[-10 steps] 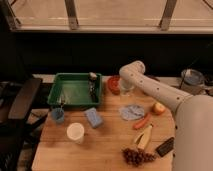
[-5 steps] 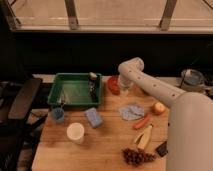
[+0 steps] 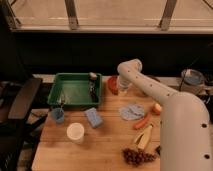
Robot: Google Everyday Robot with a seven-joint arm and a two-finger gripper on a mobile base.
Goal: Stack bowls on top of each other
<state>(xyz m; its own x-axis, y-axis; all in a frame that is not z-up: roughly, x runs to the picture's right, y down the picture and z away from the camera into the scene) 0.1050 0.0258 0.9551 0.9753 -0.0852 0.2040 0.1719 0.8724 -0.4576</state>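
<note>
Hanging at the red-orange bowl point(image 3: 112, 83) rim is the hand point(image 3: 122, 90) (its grip I cannot tell).

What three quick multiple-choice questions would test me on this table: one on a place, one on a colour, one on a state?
1. Where is the robot's claw? A by the grapes; B at the round red-orange bowl; C over the banana.
2. The rectangular plastic tray is: A green; B yellow; C white.
3. The round white cup on the wooden table is: A tipped over; B inside another cup; C upright.
Answers: B, it sits right at that bowl; A, its walls show green; C, its open mouth faces up.
</note>
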